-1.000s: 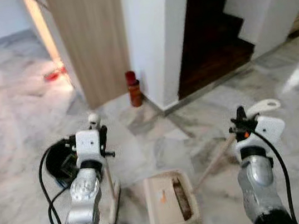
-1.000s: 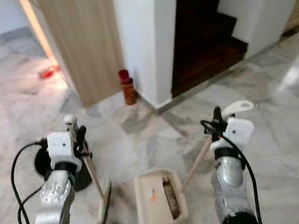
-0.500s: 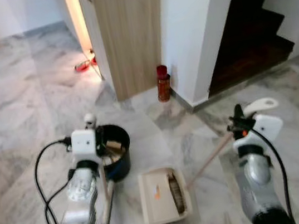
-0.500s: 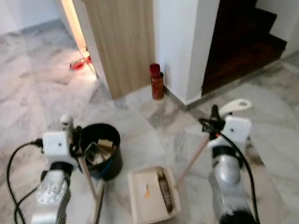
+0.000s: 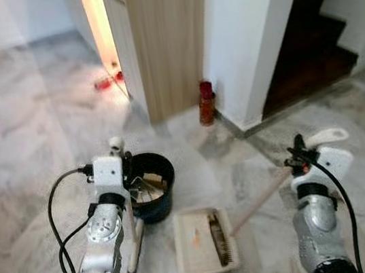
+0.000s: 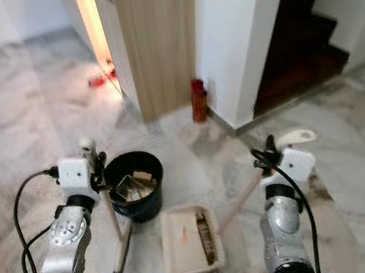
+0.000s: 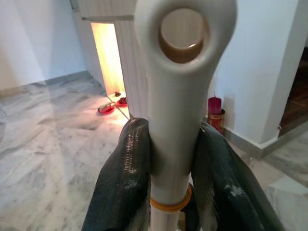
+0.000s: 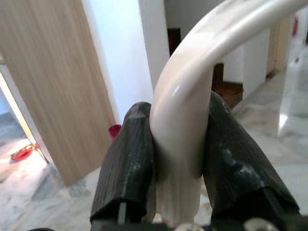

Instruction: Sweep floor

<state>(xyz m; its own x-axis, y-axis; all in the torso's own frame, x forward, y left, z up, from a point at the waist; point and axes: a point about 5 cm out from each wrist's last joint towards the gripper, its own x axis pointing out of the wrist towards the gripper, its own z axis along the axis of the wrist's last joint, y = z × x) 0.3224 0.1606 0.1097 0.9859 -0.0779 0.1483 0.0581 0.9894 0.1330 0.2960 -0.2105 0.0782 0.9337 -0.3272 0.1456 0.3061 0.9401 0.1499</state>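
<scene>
the left gripper (image 7: 173, 163) is pinching the cream handle of the broom (image 5: 134, 243), its two black fingers (image 7: 124, 178) pressing on either side of the shaft just below the round hanging hole at the top. in the head views the broom is standing nearly upright at the robot's left, its dark bristle head resting on the marble floor (image 5: 29, 166) just beside the black bucket (image 5: 151, 196).

the right gripper (image 8: 178, 163) is clamping the curved white top of the dustpan handle (image 8: 192, 86) – a finger (image 8: 129, 163) on each side of it. the long wooden-coloured shaft is slanting down and toward the robot's left to the beige dustpan (image 5: 204, 242), which is lying flat on the floor between the two arms, with a dark strip of comb teeth along its right inner side and a small orange mark near its middle.

the bucket is sitting just beyond and to the left of the dustpan, near it, and is holding some pale scraps that are too small to make out.

further off, a red canister (image 5: 206, 103) is standing on the floor at the foot of a white wall (image 5: 249, 30), just beside a wooden door panel (image 5: 167, 36). a dark staircase (image 5: 313, 41) is rising at the right, and a small red object (image 5: 107, 82) is lying in the lit doorway at the left – too blurred to tell what it is.
</scene>
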